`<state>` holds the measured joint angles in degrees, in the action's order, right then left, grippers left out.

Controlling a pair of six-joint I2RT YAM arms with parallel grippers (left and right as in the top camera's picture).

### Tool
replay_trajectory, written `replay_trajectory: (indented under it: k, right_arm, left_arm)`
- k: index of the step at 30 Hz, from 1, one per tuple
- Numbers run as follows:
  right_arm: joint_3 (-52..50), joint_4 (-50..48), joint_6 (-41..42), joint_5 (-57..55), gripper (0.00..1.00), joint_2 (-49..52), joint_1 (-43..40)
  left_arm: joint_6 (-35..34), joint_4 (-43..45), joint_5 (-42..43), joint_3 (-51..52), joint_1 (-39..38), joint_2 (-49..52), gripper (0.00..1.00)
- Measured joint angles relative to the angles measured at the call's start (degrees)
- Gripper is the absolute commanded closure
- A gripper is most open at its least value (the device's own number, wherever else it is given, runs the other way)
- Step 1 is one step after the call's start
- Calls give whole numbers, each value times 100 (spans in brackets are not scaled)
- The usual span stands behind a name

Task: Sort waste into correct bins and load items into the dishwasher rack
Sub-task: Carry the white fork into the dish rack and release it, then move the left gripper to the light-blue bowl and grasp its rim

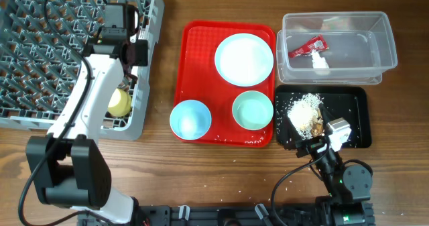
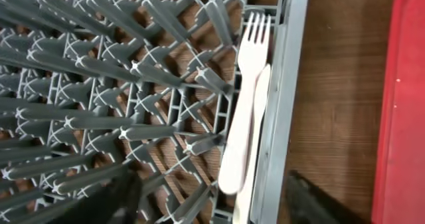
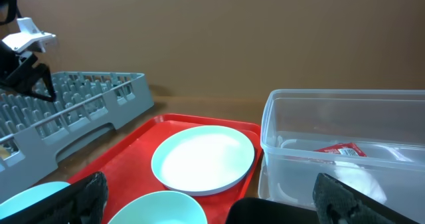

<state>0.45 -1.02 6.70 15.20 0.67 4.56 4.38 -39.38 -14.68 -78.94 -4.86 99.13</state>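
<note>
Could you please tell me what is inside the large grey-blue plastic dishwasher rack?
A white plastic fork and white plastic knife lie together along one wall, plus a small yellow cup. The left arm hides part of the rack floor.

Your count:
- one large square grey-blue plastic pegged rack (image 1: 33, 58)
- one flat red serving tray (image 1: 198, 58)
- one pale blue round plate (image 1: 244, 58)
- two pale blue-green bowls (image 1: 190, 118) (image 1: 253, 110)
- one small yellow cup (image 1: 120, 103)
- one white plastic fork (image 2: 249, 71)
- one white plastic knife (image 2: 260, 94)
- one clear rectangular plastic tub (image 1: 382, 31)
- one shallow black rectangular tray (image 1: 352, 105)
- one small red sachet wrapper (image 1: 307, 47)
- one bit of white crumpled paper (image 1: 320, 60)
- one heap of crumbly white and brown food scraps (image 1: 305, 112)
</note>
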Motion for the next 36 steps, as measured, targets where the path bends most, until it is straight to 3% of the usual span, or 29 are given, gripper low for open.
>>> replay_trajectory:
  k: [1, 2, 4, 12, 16, 22, 23, 24, 25, 27, 30, 33, 36]
  right_arm:
    - [0, 0, 0, 0, 0, 0, 0]
    - [0, 0, 0, 0, 0, 2, 0]
    - [0, 0, 0, 0, 0, 0, 0]
    - [0, 0, 0, 0, 0, 0, 0]
    - [0, 0, 0, 0, 0, 0, 0]
    - [0, 0, 0, 0, 0, 0, 0]
    - [0, 0, 0, 0, 0, 0, 0]
    - [0, 0, 0, 0, 0, 0, 0]
    - [0, 0, 0, 0, 0, 0, 0]
    - [0, 0, 0, 0, 0, 0, 0]
    - [0, 0, 0, 0, 0, 0, 0]
    - [0, 0, 0, 0, 0, 0, 0]
    - [0, 0, 0, 0, 0, 0, 0]
  left_arm:
    - [28, -13, 31, 0, 0, 0, 55]
    - [42, -33, 116, 0, 0, 2, 60]
    - [92, -52, 398, 0, 0, 24, 62]
    - [-13, -225, 1300, 0, 50, 903, 88]
    - [-315, -114, 1659, 0, 98, 907, 95]
    - [-684, -31, 1687, 0, -256, 920, 94]
    - [-730, -44, 1585, 0, -339, 920, 87]
    - [-754, -74, 1478, 0, -404, 920, 54]
    - [-798, -83, 1436, 0, -433, 920, 42]
    - [-822, -105, 1523, 0, -494, 920, 39]
    - [-807, -267, 1609, -2, -581, 931, 23]
    - [-798, -691, 1617, -111, -581, 848, 15]
    - [-839, -951, 1867, -474, -671, 306, 19]
